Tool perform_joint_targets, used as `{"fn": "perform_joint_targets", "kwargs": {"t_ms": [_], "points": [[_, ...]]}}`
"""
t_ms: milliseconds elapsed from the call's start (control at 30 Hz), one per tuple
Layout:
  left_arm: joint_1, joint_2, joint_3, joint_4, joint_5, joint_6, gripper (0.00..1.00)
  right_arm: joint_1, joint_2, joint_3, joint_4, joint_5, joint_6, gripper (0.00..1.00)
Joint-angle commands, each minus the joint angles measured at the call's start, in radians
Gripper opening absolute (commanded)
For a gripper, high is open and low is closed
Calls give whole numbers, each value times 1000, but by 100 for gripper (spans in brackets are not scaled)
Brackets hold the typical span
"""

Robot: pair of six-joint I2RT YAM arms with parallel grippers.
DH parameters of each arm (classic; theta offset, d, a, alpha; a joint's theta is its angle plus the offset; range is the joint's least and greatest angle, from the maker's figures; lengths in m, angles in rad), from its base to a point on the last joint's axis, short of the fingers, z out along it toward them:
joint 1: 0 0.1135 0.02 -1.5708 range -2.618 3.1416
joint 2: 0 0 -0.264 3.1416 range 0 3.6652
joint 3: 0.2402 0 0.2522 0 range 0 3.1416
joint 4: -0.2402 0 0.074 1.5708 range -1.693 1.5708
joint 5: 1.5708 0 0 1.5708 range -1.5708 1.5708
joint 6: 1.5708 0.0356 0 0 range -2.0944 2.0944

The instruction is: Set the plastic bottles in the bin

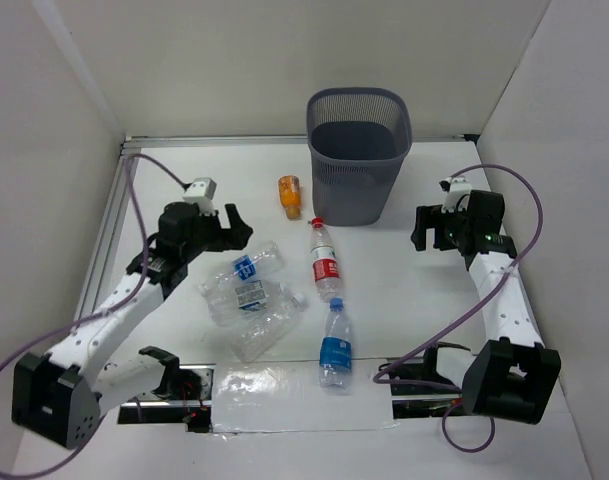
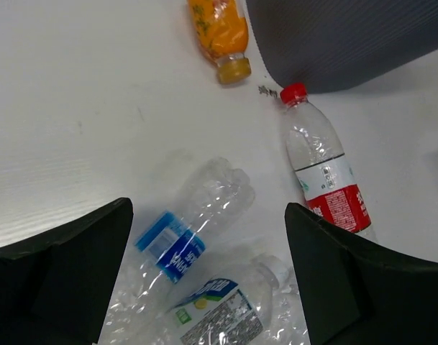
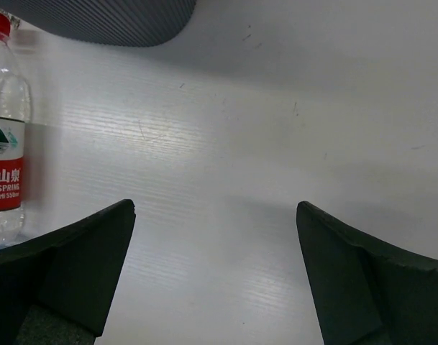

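Hovering wide apart and empty, the left jaws are set over a blue-labelled bottle [image 2: 177, 244] in the crushed cluster at 9 o'clock on the surface [image 1: 414, 310]. The right jaws, equally apart, hold nothing at 3 o'clock. The bottles lie outside the bin [image 1: 358, 150] at 12 o'clock. First pick judged pending: descent and closure across the bottle body are required.

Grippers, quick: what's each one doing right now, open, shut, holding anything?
Left gripper: open, holding nothing.
Right gripper: open, holding nothing.
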Motion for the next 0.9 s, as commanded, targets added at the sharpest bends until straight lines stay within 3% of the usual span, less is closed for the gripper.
{"fn": "perform_joint_targets", "kwargs": {"t_ms": [0,200,267,333,367,400,433,467,500,533,600,700,733,867], "points": [[-52,151,106,122,72,-19,100,-6,9,-4,52,-23,19,100],[-110,477,319,181,72,-39,98,-17,0,-41,72,-80,-43,97],[-120,547,402,190,72,-48,97,-27,-10,-54,60,-113,-80,55],[-120,637,452,190,47,-60,90,-27,-10,-63,60,-123,-80,6],[-120,691,495,181,14,-71,85,-36,-21,-63,49,-123,-80,0],[-120,691,515,181,0,-81,85,-37,-32,-72,49,-123,-90,3],[-120,717,537,172,-17,-82,81,-37,-32,-72,49,-123,-90,18],[-120,770,578,172,-35,-91,64,-37,-43,-72,49,-123,-90,39],[-129,800,603,162,-45,-91,58,-46,-52,-81,40,-123,-100,65],[-129,827,627,149,-54,-91,55,-46,-66,-81,40,-133,-100,72],[-139,907,696,139,-91,-102,58,-46,-78,-81,40,-143,-111,75],[-155,994,784,100,-176,-102,87,-46,-98,-81,29,-152,-120,77],[-170,1018,810,78,-213,-102,92,-46,-98,-81,20,-152,-120,77],[-196,1102,902,9,-318,-80,98,-55,-107,-81,11,-152,-120,78]]}}
